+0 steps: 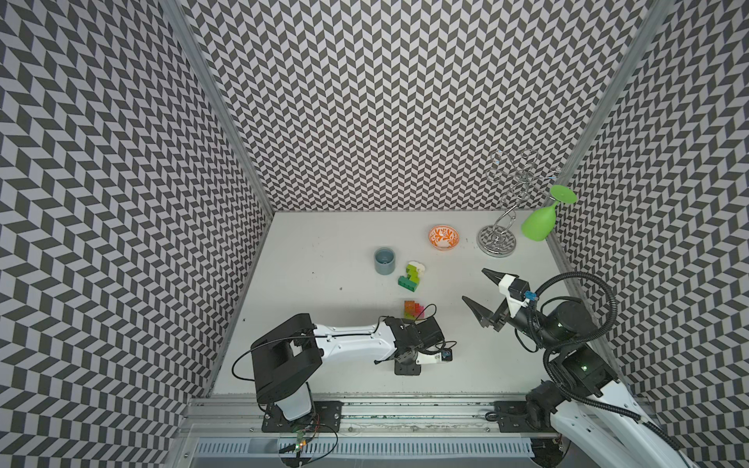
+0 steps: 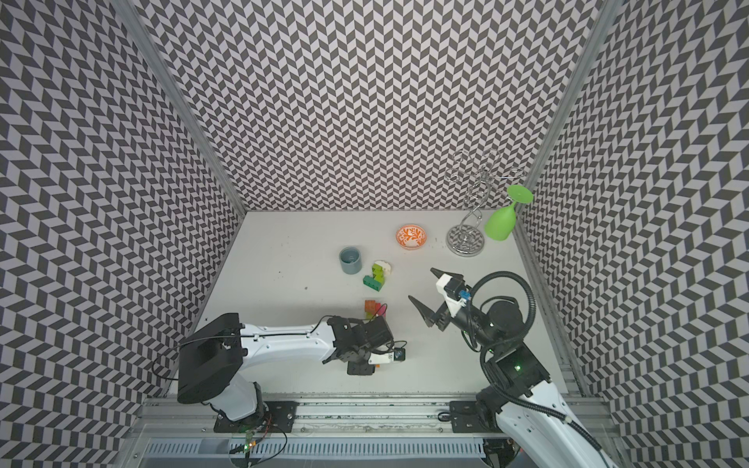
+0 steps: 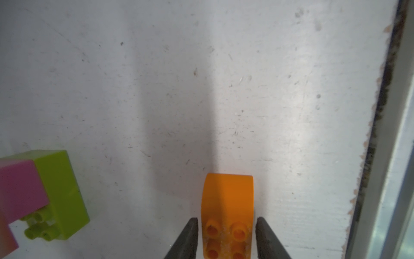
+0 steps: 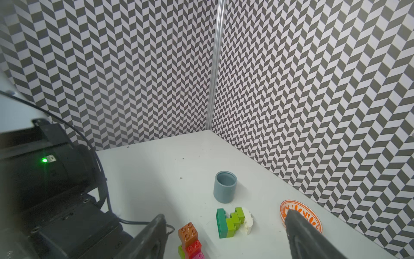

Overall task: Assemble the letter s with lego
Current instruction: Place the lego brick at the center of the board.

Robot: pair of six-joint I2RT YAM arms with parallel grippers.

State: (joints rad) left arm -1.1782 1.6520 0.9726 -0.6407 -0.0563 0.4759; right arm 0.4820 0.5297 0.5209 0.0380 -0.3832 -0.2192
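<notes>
An orange lego brick (image 3: 227,201) with a rounded end lies on the white table, studs toward the left wrist camera. My left gripper (image 3: 226,226) is open around it, with a thin gap on each side. In both top views this gripper (image 1: 407,366) points down near the table's front. A stack of brown, red, pink and lime bricks (image 1: 414,310) (image 4: 190,240) stands just behind it. Farther back lies a joined piece of dark green, lime and white bricks (image 1: 411,277) (image 4: 233,222). My right gripper (image 1: 474,285) (image 4: 225,214) hangs wide open and empty above the table's right side.
A grey-blue cup (image 1: 384,260) stands left of the green piece. At the back right are an orange patterned bowl (image 1: 444,237) and a wire rack (image 1: 496,239) holding a green glass (image 1: 539,225). The table's front edge (image 3: 369,157) runs close to the orange brick.
</notes>
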